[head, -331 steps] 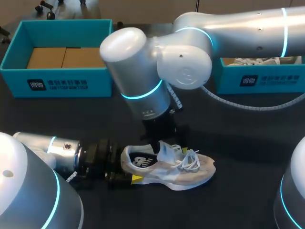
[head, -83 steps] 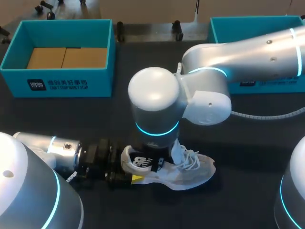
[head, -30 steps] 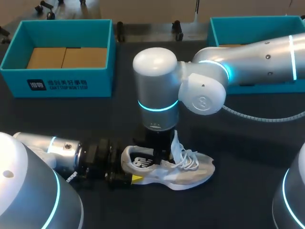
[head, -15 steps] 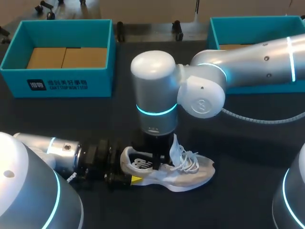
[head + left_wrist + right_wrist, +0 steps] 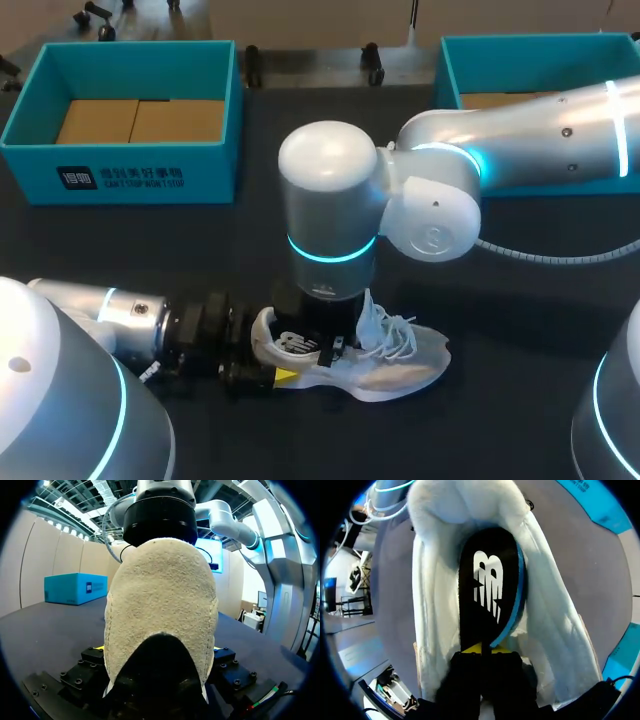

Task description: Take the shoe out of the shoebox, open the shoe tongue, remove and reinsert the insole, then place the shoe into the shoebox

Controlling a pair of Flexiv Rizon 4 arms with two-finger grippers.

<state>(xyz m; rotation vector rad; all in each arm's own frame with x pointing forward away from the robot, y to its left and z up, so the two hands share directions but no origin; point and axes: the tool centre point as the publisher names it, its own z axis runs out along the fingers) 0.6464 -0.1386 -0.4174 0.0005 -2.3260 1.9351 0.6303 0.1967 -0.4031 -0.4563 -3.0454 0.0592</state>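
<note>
A dark table (image 5: 520,330) is seen from above, with a left box (image 5: 130,175) and a right box (image 5: 540,42), both teal, at its far edge. A pale shoe (image 5: 400,365) lies on the table near the front, outside both boxes. The heel is clamped from both sides by the left gripper (image 5: 262,360). The right gripper (image 5: 481,650) is lowered into the shoe's opening, pinched narrowly on the middle of a black insole (image 5: 492,585), whose blue edge shows along one side.
</note>
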